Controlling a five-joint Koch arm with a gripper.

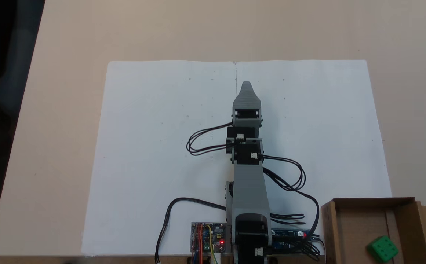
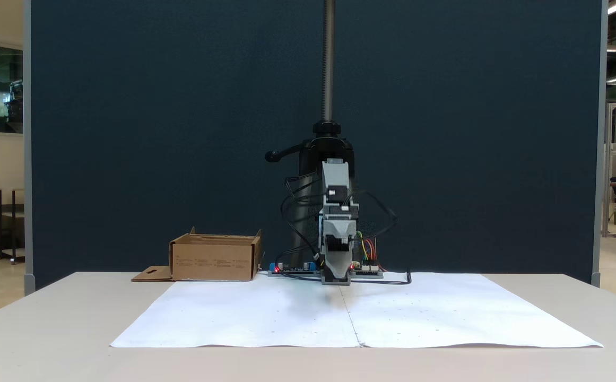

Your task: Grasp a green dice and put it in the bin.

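1. the green dice (image 1: 382, 248) is seen inside the bin (image 1: 359, 223), at the table's (image 1: 51, 146) bottom-right corner in a fixed view
2. the gripper (image 1: 246, 85) is held over the white paper (image 1: 154, 146); only one tip is shown, so its opening cannot be told
3. risk: little is judged left; the light cardboard could be knocked by the arm
4. the dice is a rounded cube with sunken pips

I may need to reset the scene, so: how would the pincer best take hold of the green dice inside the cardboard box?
Probably straight down from above, closing on two opposite flat faces of the green dice. It sits on the floor of the bin, whose walls block any sideways approach. The dice lies turned relative to the walls, so the pincer would likely need rotating to match its faces.
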